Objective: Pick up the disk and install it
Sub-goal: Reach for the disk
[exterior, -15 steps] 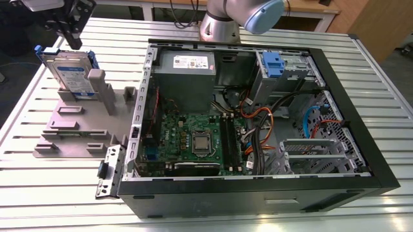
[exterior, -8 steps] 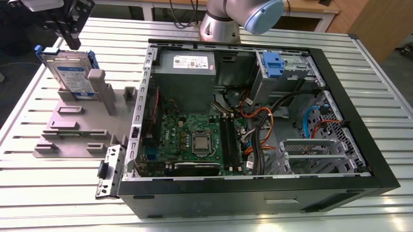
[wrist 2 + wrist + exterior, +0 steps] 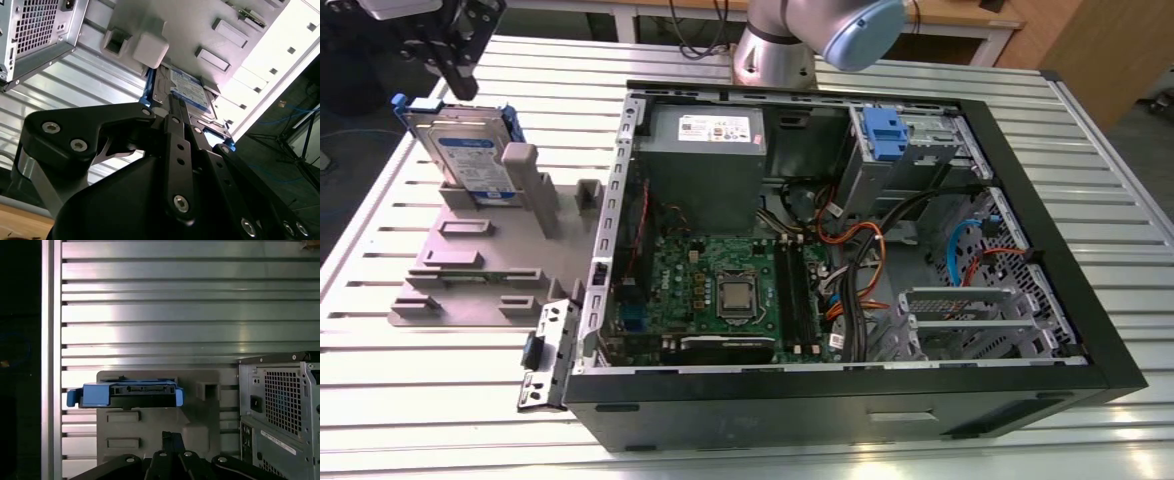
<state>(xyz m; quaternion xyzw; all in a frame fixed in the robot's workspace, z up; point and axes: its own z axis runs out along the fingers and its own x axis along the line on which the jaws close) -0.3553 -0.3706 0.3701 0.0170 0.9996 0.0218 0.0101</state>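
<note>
The disk (image 3: 460,150) stands on edge in a grey holder (image 3: 467,270) at the exterior view's left, silver with a white-and-blue label and blue side rails. My gripper (image 3: 458,85) hangs just above its top edge, fingers drawn together and holding nothing. In the first wrist view the disk (image 3: 130,394) shows edge-on with its connector side up, some way off from the gripper (image 3: 169,436). In the second wrist view the gripper (image 3: 172,100) points at the disk (image 3: 187,90) lying against the holder (image 3: 150,47).
An open black computer case (image 3: 1014,180) lies right of the holder, with a motherboard (image 3: 720,285), a grey power supply (image 3: 704,150) and a silver drive cage with a blue latch (image 3: 881,135). Everything rests on a slatted metal table (image 3: 440,400).
</note>
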